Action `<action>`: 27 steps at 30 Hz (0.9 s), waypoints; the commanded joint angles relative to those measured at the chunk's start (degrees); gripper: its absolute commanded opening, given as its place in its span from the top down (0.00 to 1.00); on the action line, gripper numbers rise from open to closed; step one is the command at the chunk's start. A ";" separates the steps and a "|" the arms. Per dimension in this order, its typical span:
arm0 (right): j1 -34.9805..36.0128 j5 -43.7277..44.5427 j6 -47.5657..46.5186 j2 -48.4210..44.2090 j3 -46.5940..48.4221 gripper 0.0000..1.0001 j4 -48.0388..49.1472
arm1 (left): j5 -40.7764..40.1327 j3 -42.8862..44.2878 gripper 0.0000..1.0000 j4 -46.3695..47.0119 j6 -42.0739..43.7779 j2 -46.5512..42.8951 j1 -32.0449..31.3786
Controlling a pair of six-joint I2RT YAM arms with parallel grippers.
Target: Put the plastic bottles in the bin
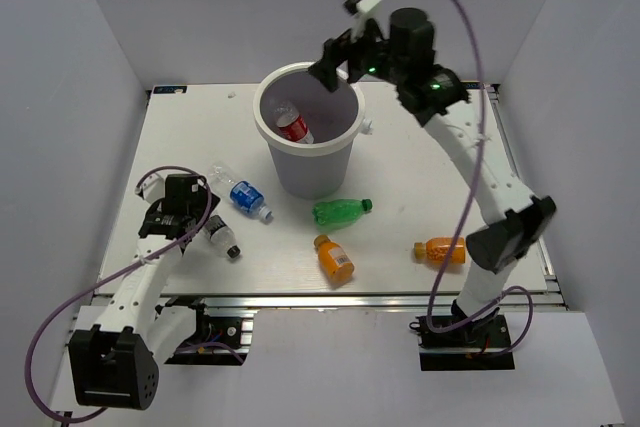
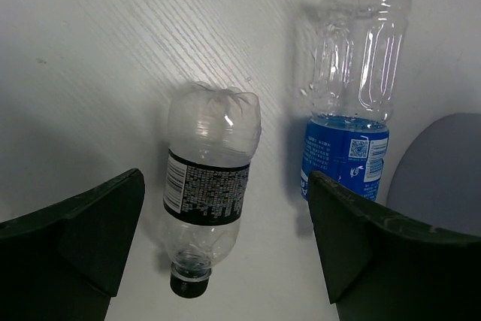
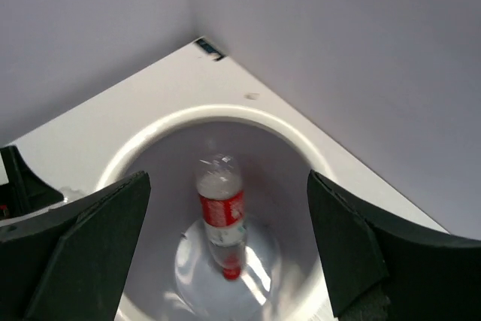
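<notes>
The white bin (image 1: 345,137) stands at the table's back middle. The red-label bottle (image 1: 293,124) lies inside it, blurred in the right wrist view (image 3: 222,212). My right gripper (image 1: 340,62) is open and empty above the bin's far rim (image 3: 225,114). My left gripper (image 1: 195,224) is open over the black-cap bottle (image 2: 210,186), which lies between the fingers (image 2: 90,223) on the table (image 1: 224,238). The blue-label bottle (image 1: 243,194) lies beside it (image 2: 353,95). The green bottle (image 1: 340,211) and two orange bottles (image 1: 334,258) (image 1: 441,249) lie in front of the bin.
White walls enclose the table on the left, back and right. The table's front edge runs just behind the arm bases. A purple cable loops from each arm.
</notes>
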 commanded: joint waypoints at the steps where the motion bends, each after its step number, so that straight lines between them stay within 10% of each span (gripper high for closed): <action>1: -8.38 3.03 6.76 -10.04 -7.03 0.11 3.21 | 4.59 -0.98 0.02 4.79 1.68 1.54 0.01; 11: -32.21 -2.07 22.95 -27.12 -46.94 0.11 16.83 | 7.59 -4.49 0.04 6.90 -0.43 10.69 0.01; 15: -36.79 -3.75 24.89 -30.11 -55.24 0.11 19.21 | 6.80 -4.76 0.20 7.16 -0.78 12.62 0.01; 20: -37.58 -4.27 23.84 -31.43 -58.32 0.11 18.34 | 3.73 -1.43 0.62 2.61 -0.17 11.58 0.01; 27: -37.94 -2.70 24.88 -34.68 -64.02 0.11 18.07 | -0.67 15.94 0.70 2.58 3.25 3.14 0.01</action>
